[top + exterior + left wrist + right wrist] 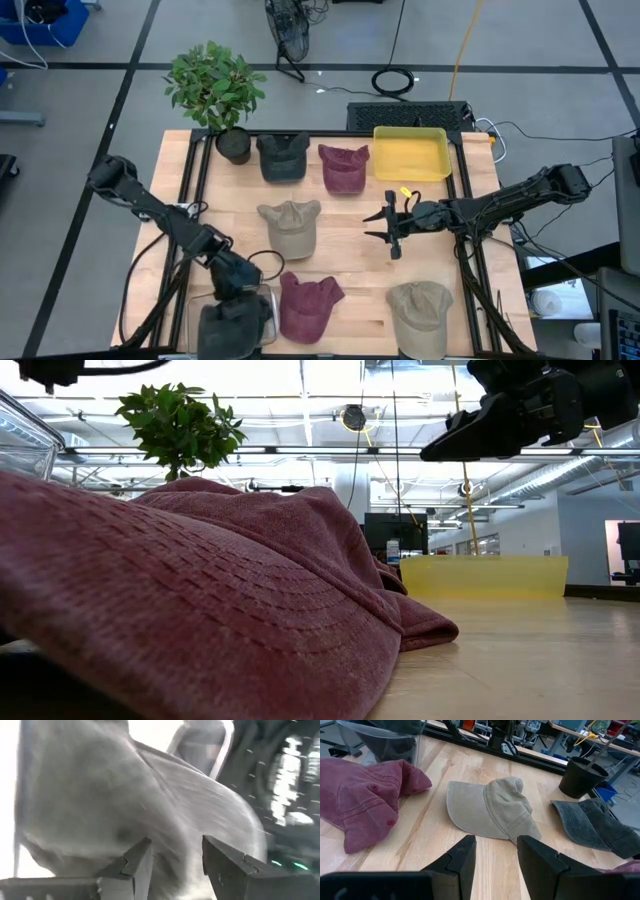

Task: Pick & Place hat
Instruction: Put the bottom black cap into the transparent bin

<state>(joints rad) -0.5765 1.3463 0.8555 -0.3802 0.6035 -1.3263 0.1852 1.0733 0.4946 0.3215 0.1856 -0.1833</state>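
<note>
1. The left gripper (238, 290) hangs over the clear bin (192, 318) at the table's near left corner. Its fingers (137, 862) stand apart with the dark grey hat (232, 325) lying just past them, not pinched.
2. That hat sits inside the bin, so this looks like the placing step at its end. The next move would likely be to lift clear without snagging the cloth.
3. The right gripper (392, 226) hovers above the middle of the table, fingers apart and holding nothing, pointing toward the tan hat (291, 227).
4. Just beside the bin lies a maroon hat (305, 305), a soft, washed cotton with stitched rows on its brim and a crumpled crown.
5. The other hats are limp and floppy too: another tan hat (420, 315) at the near edge, a grey hat (282, 156) and another maroon hat (344, 167) farther back.
6. A yellow tray (410, 153) of hard plastic and a potted plant (218, 95) stand at the far edge of the pale wooden table (350, 250).
</note>
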